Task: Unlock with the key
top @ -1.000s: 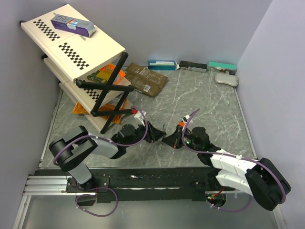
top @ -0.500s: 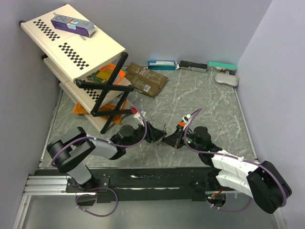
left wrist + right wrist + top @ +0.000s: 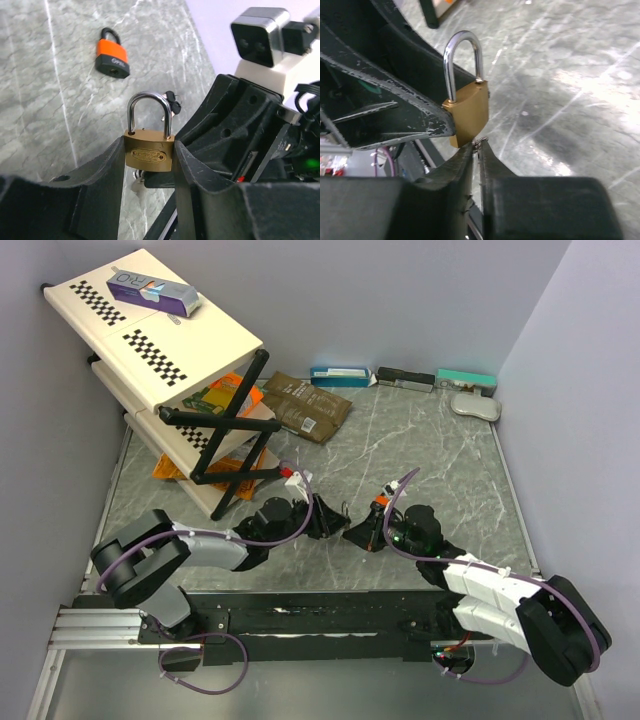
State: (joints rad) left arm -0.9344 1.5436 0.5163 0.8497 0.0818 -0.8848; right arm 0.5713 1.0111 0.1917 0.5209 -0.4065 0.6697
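1. The key can partly be made out; the right gripper (image 3: 476,146) covers the underside of the brass padlock (image 3: 469,112). Its jaws stand almost together, and whether they hold anything is unclear.
2. Both arms reach low and meet mid-table. The left gripper (image 3: 149,151) clamps the padlock's body, shackle upright.
3. An orange padlock (image 3: 112,52) lies well apart on the table (image 3: 45,100).

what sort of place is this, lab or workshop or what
Probably a robotics lab test cell: a walled-in marble-pattern table, checkerboard markers on a folding shelf, and two robot arms working a brass padlock.
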